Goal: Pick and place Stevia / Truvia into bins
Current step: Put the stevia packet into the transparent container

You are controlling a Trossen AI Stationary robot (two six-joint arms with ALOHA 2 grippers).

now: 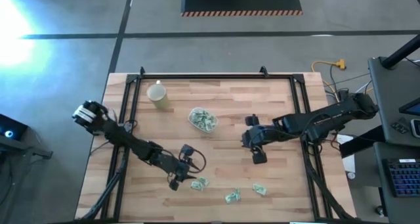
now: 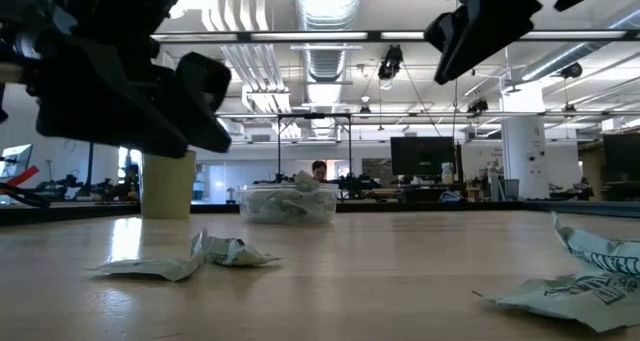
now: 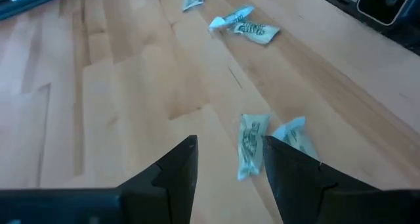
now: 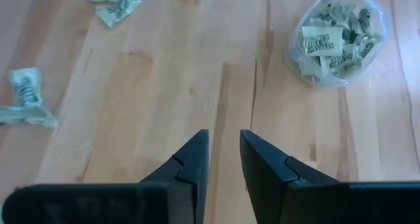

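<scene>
- Your pale wooden plank table (image 1: pixel 275 112) carries a clear plastic tub (image 1: pixel 203 119) of sachets mid-table; loose green-and-white paper sachets (image 1: pixel 199 183) lie near its front edge.
- Left claw (image 1: pixel 178 179) released beside them; right claw (image 1: pixel 258 156) slightly parted, empty.
- Beyond the table's far edge: grey floor with a striped mat (image 1: pixel 241 1).

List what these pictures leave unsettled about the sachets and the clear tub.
- Count in the clear tub: sachets overlap in every view.
- Print on the loose sachets: too small in the high view, blurred in the left wrist view.
- Sachet at the low view's right: cut off by the edge.
</scene>
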